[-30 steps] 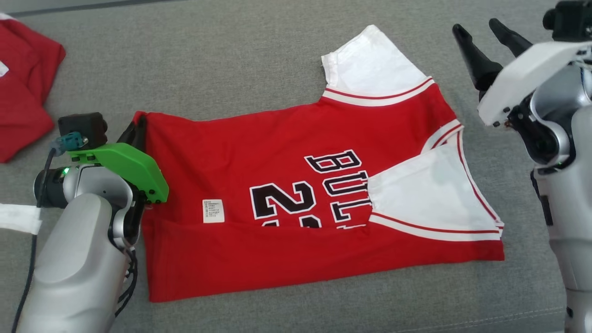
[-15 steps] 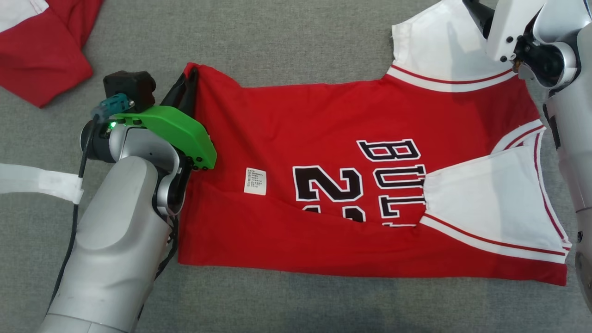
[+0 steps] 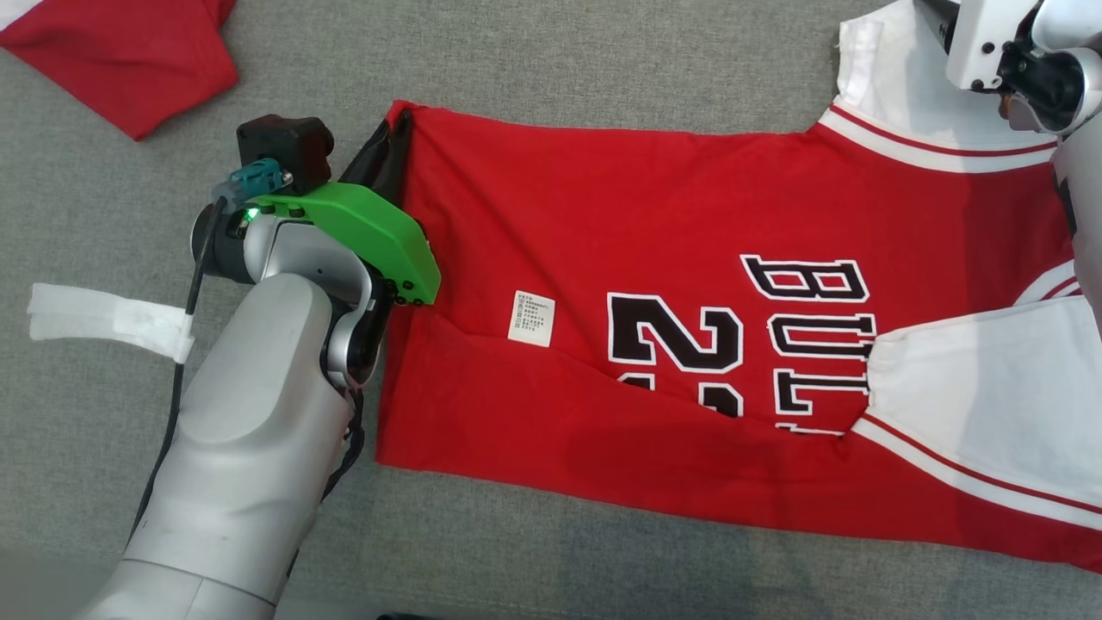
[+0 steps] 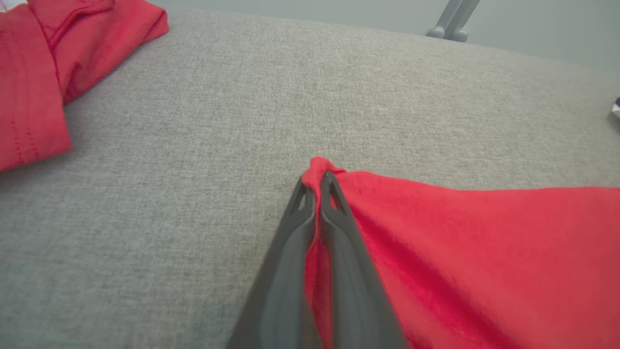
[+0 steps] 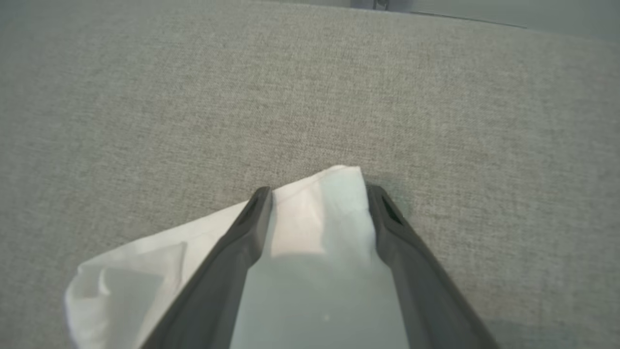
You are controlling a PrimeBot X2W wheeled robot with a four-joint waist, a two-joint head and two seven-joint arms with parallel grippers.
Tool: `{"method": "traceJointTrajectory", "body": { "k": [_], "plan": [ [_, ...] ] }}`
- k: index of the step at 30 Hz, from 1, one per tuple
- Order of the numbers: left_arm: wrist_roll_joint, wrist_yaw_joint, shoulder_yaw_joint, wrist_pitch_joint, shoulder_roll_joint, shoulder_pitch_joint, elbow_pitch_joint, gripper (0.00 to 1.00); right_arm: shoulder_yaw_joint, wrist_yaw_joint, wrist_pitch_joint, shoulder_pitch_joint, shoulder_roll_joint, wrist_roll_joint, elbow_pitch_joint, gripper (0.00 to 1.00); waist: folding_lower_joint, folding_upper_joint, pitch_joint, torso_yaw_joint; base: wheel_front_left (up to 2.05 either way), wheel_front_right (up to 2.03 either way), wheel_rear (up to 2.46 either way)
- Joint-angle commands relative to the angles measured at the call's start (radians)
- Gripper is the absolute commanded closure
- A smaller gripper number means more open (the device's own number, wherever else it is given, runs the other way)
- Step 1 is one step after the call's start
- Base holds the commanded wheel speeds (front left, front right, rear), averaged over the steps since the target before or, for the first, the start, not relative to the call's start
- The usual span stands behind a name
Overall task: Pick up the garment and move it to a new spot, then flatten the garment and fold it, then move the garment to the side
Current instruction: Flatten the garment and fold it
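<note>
Evidently soft and limp, the jersey wants corner holds: our left gripper pinches its hem corner, our right gripper straddles its sleeve, wide open.

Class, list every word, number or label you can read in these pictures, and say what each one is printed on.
"BUL": black letters on the red jersey; the rest of the word is hidden under the folded white sleeve.
"2": black number on the same jersey; a second digit beside it is cut off by a fold.
White label on the jersey: its print is too small to read.
</note>
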Motion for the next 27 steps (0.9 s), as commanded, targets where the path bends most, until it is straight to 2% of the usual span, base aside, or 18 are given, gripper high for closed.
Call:
{"method": "traceJointTrajectory", "body": {
  "k": [1, 2, 3, 4, 6, 7, 8, 19, 24, 27],
  "plan": [
    [-0.004, -0.005, -0.001, -0.007, 0.001, -0.020, 0.005, 1.00, 0.005, 0.000, -0.001, -0.008, -0.005, -0.009, 0.017, 0.00, -0.0001, 0.0000, 0.005, 0.006, 0.00, 0.00, 0.00],
    [-0.005, -0.004, -0.002, -0.009, 0.001, -0.021, 0.010, 1.00, 0.012, 0.000, 0.003, -0.013, -0.005, -0.014, 0.028, 0.00, -0.0001, 0.0000, 0.005, 0.006, 0.00, 0.00, 0.00],
    [-0.007, -0.007, -0.002, -0.011, 0.000, -0.022, 0.014, 1.00, 0.017, 0.000, 0.005, -0.018, -0.005, -0.014, 0.037, 0.13, -0.0001, 0.0000, 0.005, 0.006, 0.00, 0.00, 0.00],
    [-0.009, -0.008, -0.002, -0.013, 0.000, -0.024, 0.019, 1.00, 0.022, 0.000, 0.006, -0.020, -0.006, -0.018, 0.046, 0.51, -0.0001, 0.0000, 0.005, 0.006, 0.00, 0.00, 0.00],
    [-0.013, -0.010, -0.002, -0.017, 0.000, -0.027, 0.028, 1.00, 0.033, 0.000, 0.006, -0.023, -0.007, -0.019, 0.060, 0.70, -0.0001, 0.0000, 0.005, 0.005, 0.00, 0.00, 0.00],
    [-0.013, -0.011, -0.001, -0.018, 0.000, -0.028, 0.033, 1.00, 0.039, 0.000, 0.004, -0.025, -0.007, -0.019, 0.066, 0.87, -0.0001, 0.0000, 0.003, 0.003, 0.00, 0.00, 0.00],
    [-0.014, -0.011, -0.001, -0.017, 0.001, -0.030, 0.038, 1.00, 0.043, 0.000, 0.002, -0.026, -0.007, -0.018, 0.070, 1.00, -0.0001, 0.0000, 0.002, 0.001, 0.00, 0.00, 0.00],
    [-0.028, -0.010, 0.012, -0.016, 0.039, -0.021, 0.089, 1.00, 0.085, 0.000, -0.083, -0.026, 0.013, 0.049, 0.041, 1.00, -0.0001, 0.0000, -0.046, -0.063, 0.00, 0.00, 0.00],
    [-0.038, -0.015, 0.020, -0.023, 0.064, 0.019, 0.106, 1.00, 0.149, 0.000, -0.115, 0.033, -0.007, 0.129, -0.039, 1.00, -0.0001, 0.0000, -0.096, -0.103, 0.00, 0.00, 0.00],
    [-0.052, -0.015, 0.026, -0.025, 0.085, 0.053, 0.099, 1.00, 0.204, 0.000, -0.131, 0.101, -0.042, 0.206, -0.133, 1.00, -0.0001, 0.0000, -0.136, -0.131, 0.00, 0.00, 0.00]
  ]
}}
